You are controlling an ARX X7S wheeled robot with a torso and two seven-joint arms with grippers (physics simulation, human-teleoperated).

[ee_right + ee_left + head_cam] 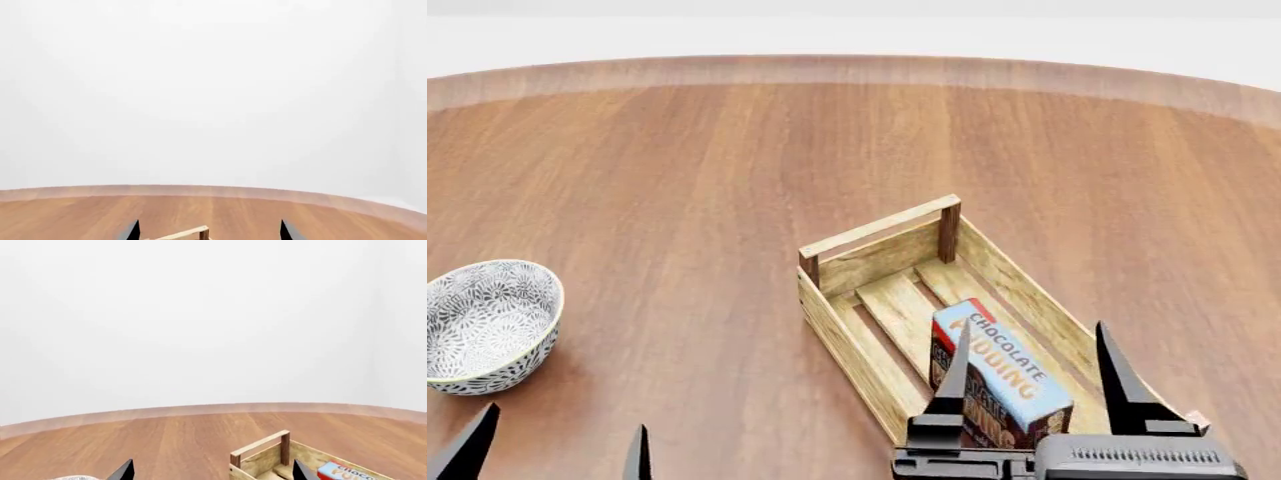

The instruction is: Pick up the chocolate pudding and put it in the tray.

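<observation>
The chocolate pudding (pixel 1004 375), a small carton with a light-blue face and orange lettering, lies inside the tray (pixel 841 330), a light-wood slatted crate, near its closer end. My right gripper (pixel 1034 355) is open, its two dark fingers standing apart above the pudding, not holding it. My left gripper (pixel 554 445) is open and empty at the front left, near the bowl. In the left wrist view the tray's end bar (pixel 260 446) and a corner of the pudding (pixel 343 471) show. In the right wrist view only the tray's raised bar (pixel 183 234) shows between the fingertips.
A round white-and-grey patterned bowl (pixel 483 322) stands on the wooden table (pixel 694 160) at the left. The table's curved far edge (pixel 854 68) runs along the back, with a plain white wall beyond.
</observation>
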